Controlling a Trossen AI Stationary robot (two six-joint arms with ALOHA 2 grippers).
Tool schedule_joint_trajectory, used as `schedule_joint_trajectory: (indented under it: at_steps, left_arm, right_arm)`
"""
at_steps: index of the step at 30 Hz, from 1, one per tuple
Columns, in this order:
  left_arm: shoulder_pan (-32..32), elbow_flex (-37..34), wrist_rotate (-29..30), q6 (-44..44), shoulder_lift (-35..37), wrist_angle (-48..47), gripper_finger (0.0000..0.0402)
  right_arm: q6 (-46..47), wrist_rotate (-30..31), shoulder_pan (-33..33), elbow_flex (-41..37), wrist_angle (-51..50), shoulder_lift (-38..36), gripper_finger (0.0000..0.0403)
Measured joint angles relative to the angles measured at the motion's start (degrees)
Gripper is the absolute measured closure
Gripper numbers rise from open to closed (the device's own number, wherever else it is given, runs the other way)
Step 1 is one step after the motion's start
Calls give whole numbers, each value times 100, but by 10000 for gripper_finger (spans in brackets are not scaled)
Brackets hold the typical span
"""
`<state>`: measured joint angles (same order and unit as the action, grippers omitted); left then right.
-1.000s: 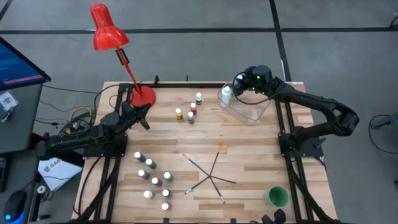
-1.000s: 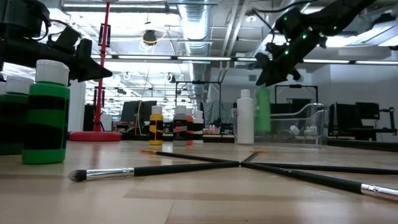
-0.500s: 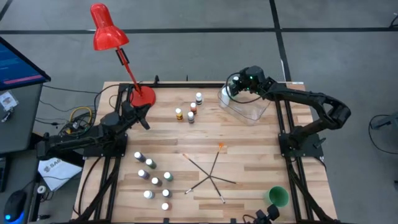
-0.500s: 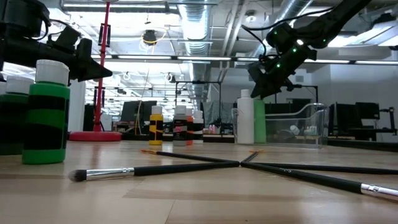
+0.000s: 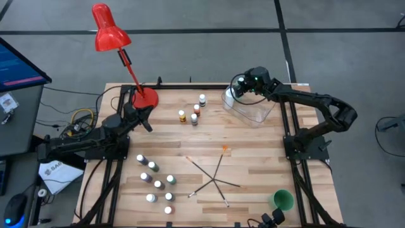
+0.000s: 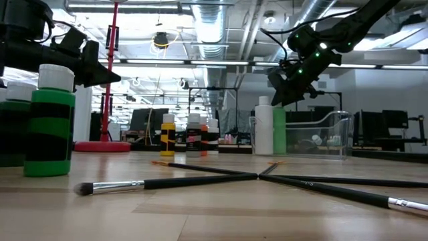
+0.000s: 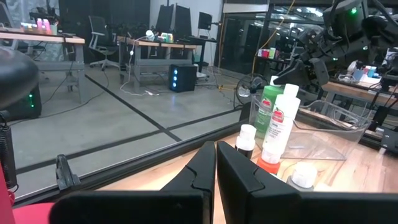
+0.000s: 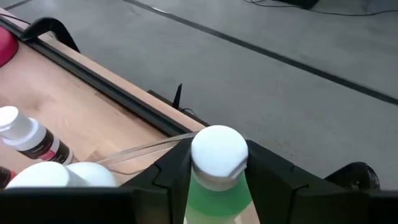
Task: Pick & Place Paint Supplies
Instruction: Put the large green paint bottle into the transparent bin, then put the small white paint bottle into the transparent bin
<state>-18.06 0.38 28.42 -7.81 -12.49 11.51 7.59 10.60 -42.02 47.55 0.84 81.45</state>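
My right gripper is at the table's far right, over the left end of the clear tub, with the taller green bottle between its fingers. The bottle stands upright right next to the taller white bottle. Whether it is inside the tub or beside it, I cannot tell. Several thin brushes lie crossed on the middle of the table. Tiny white-capped bottles stand in one group near the front left and another at the far middle. My left gripper waits shut at the left, by the lamp. My right gripper has the green bottle's white cap between its two fingers, one on each side, with no gap showing in the wrist view. The fingers slant down from the table's right side. The bottle is upright, its foot down beside the white bottle.
A red desk lamp stands at the far left, its head beyond the table. A green cup sits at the front right corner. Bare wood lies between the brushes and the tub.
My right gripper has come down and a little toward the table's left with the green bottle. The bottle hung a little higher a second ago and now stands upright next to the white bottle.
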Motion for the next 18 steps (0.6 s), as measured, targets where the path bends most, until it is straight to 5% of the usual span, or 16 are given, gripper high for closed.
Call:
schedule_joint_trajectory:
  at_steps: [11,18]
  left_arm:
    - [0,-2,1,0,0,18,394]
    - [0,0,2,0,0,18,394]
  right_arm:
    - [86,-5,2,123,-51,-315,161]
    - [-98,-3,383,615,-143,-800,151]
